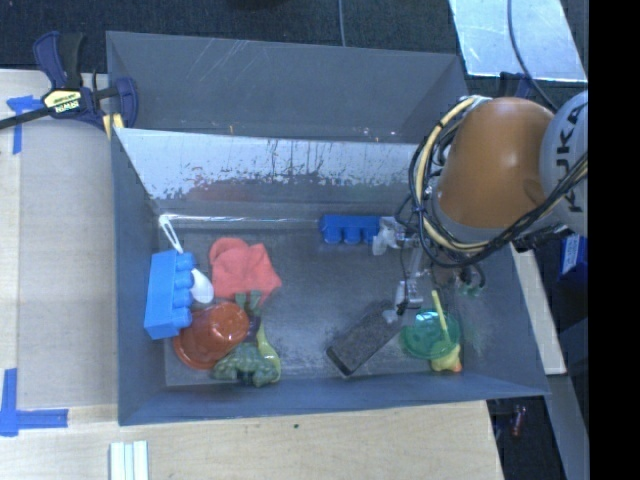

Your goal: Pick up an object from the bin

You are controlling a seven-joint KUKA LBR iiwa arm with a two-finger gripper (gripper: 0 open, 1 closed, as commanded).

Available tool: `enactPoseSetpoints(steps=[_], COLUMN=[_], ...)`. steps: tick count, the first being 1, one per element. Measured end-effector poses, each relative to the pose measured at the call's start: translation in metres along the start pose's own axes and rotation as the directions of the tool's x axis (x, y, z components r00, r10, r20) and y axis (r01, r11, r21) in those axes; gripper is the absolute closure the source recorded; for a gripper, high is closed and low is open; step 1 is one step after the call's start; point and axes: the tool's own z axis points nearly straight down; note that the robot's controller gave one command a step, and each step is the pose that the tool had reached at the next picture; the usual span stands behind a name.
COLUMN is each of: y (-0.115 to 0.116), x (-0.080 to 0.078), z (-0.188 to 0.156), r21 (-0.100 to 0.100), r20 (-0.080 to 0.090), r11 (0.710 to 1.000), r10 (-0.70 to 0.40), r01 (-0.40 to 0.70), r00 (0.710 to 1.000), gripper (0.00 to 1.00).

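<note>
Gripper (405, 306), open/shut unclear, just above 1 dk grey block (362, 346), nr 1 green toy (428, 336).

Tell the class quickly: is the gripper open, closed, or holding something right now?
Gripper: cannot be told. It hangs low at the right of the bin, between the dark grey block and the green round toy.

Blue toy brick (168, 295), red cloth (243, 268) and orange disc (212, 334) lie heaped at left; a smaller blue block (348, 230) sits apart.
</note>
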Motion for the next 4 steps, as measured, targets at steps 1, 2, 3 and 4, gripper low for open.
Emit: enactPoseSetpoints(steps=[1,2,3,4], y=[0.000,-0.030,-0.047,-0.019], x=[-0.002,0.042,0.028,0.047], z=[-0.005,0.035,0.097,0.078], r21=[0.000,0.001,0.001,0.007], r20=[0.009,0.010,0.017,0.011], r11=[1.000,1.000,0.996,0.925], r10=[-0.001,-0.027,-0.088,-0.381], r01=[0.001,0.027,0.088,0.381], r00=[1.000,1.000,0.996,0.924], gripper=[0.00,0.00,0.00,1.00])
